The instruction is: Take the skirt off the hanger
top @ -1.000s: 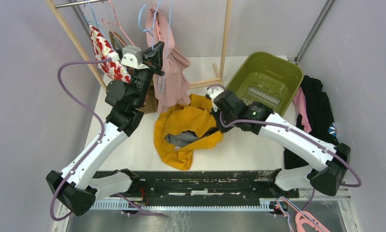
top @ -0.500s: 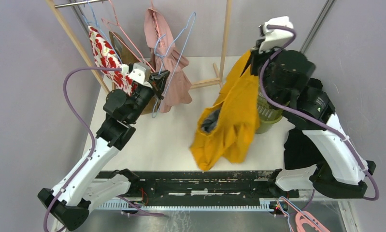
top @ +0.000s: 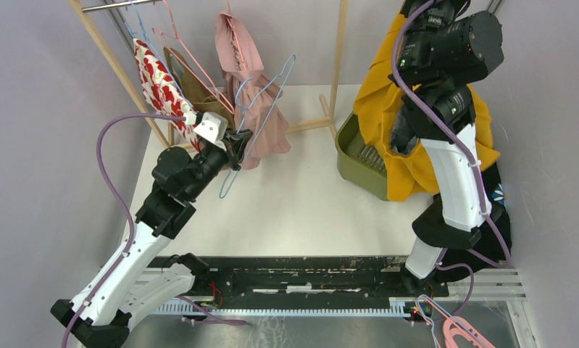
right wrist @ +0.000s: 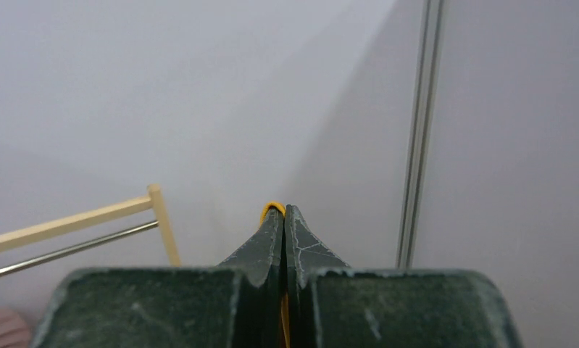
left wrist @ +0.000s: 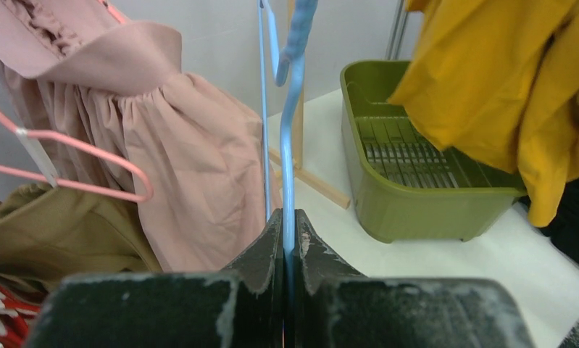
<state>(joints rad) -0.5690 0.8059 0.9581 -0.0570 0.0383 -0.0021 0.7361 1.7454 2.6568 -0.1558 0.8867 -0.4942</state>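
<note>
Yellow cloth, the skirt, hangs high at the right of the overhead view, above a green basket on the white desk, hiding much of it. The right arm covers the skirt's middle, and the point where they meet runs off the top edge, so we cannot see the grip here. At the left, the left hand pinches a bare blue hanger beside a pink garment on the wooden rack.

From the left wrist we see the fingers closed tight on the hanger's wire, which runs up out of frame, its top cut off. The skirt hangs at upper right over the basket, well apart from the hanger.

From the right wrist the right hand is closed, a sliver of yellow cloth caught between its tips; the rest of the skirt is hidden below the fingers.
</note>
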